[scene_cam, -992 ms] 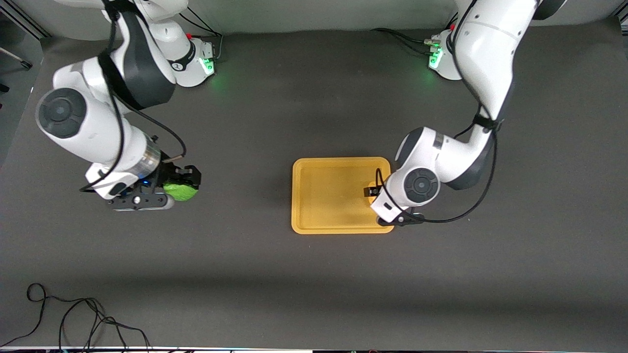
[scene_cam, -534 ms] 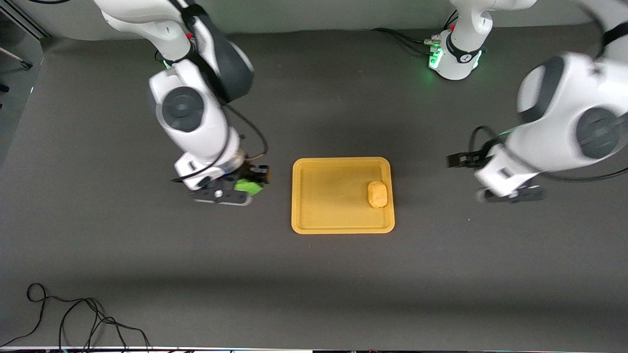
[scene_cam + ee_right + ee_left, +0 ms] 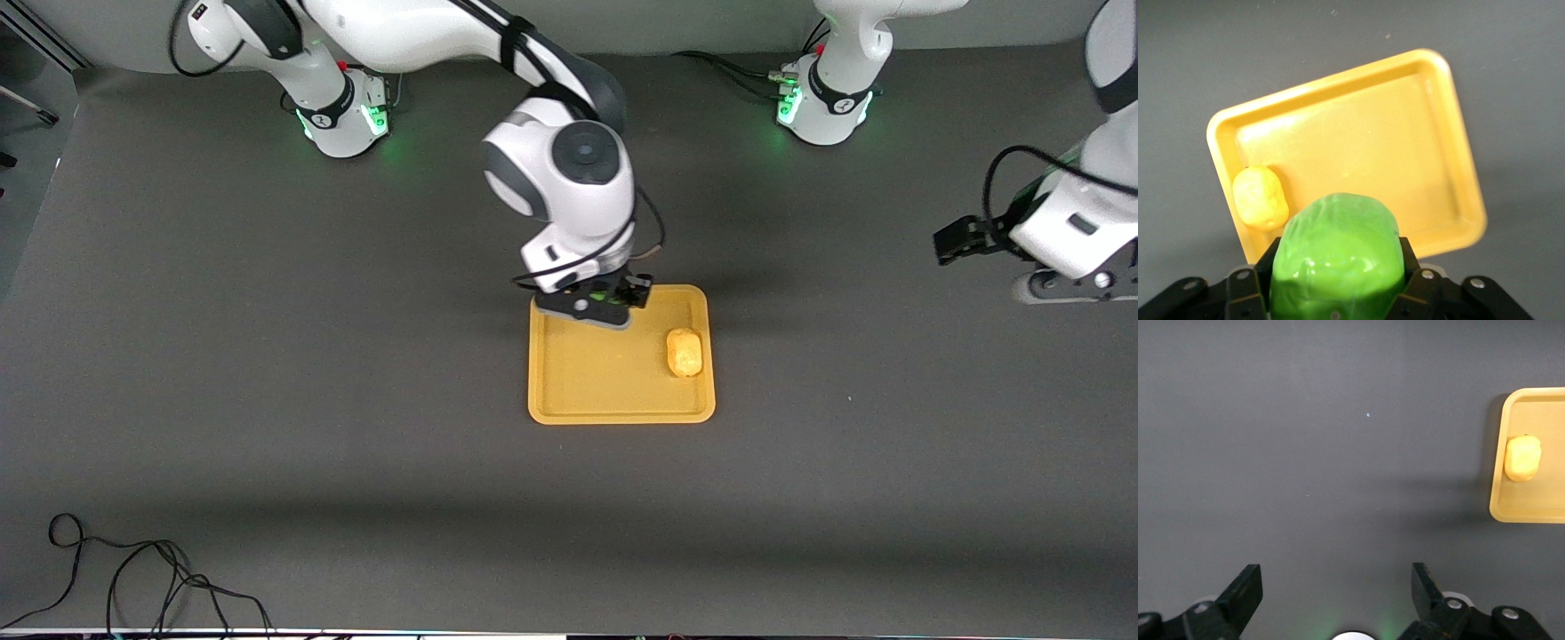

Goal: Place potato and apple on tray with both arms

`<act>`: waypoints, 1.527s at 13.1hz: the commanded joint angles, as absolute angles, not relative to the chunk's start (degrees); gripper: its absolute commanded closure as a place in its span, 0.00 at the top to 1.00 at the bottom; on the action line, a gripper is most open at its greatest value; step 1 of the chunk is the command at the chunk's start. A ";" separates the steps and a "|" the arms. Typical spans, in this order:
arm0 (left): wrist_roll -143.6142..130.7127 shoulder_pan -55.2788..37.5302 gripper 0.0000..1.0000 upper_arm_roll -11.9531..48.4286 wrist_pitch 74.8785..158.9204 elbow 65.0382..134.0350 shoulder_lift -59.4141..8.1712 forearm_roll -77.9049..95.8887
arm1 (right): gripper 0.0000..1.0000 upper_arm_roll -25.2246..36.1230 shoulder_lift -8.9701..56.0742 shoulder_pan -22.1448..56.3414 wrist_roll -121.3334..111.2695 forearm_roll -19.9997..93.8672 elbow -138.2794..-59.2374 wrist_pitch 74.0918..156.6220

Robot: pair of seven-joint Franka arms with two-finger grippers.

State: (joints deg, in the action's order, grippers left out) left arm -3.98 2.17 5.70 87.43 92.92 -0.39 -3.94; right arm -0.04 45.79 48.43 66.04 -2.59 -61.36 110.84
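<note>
The yellow-orange tray [image 3: 605,378] lies mid-table. The potato [image 3: 684,352] rests in it by the rim toward the left arm's end. My right gripper [image 3: 613,300] is over the tray's edge nearest the robot bases, shut on the green apple [image 3: 1335,257]; in the front view the wrist hides most of the apple. The right wrist view shows the tray [image 3: 1391,147] and potato [image 3: 1260,197] below the apple. My left gripper [image 3: 953,242] is open and empty, over bare table at the left arm's end. In the left wrist view its fingers [image 3: 1245,593] stand wide apart, with tray [image 3: 1531,510] and potato [image 3: 1523,458] off at the edge.
The dark table mat [image 3: 356,444] surrounds the tray. A black cable [image 3: 133,578] lies coiled at the table's near corner, at the right arm's end. The arm bases [image 3: 342,111] glow green along the edge farthest from the camera.
My right arm has carried the apple from the right arm's end to over the tray. My left gripper has let go of the potato on the tray and drawn away toward its own end.
</note>
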 commanded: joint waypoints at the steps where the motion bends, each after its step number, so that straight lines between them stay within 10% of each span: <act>1: 2.87 7.37 0.99 5.98 88.15 94.57 3.78 -2.39 | 0.50 0.79 54.03 48.34 67.24 -4.39 -56.86 114.86; 9: 0.18 6.24 0.99 6.24 93.07 100.37 5.19 -0.44 | 0.54 0.79 61.17 47.99 67.15 -5.45 -57.04 123.49; 10: 0.18 6.15 0.99 6.24 94.12 101.33 5.36 -0.44 | 0.95 0.79 61.35 47.99 67.24 -5.45 -57.13 123.49; 11: 0.70 5.54 0.99 6.24 94.48 102.82 5.80 -1.31 | 1.00 0.79 61.52 47.90 67.15 -5.54 -57.30 123.49; 20: 0.35 5.01 0.99 6.06 95.80 102.67 5.28 -1.76 | 1.00 0.97 42.65 46.15 65.57 -4.92 -57.22 100.66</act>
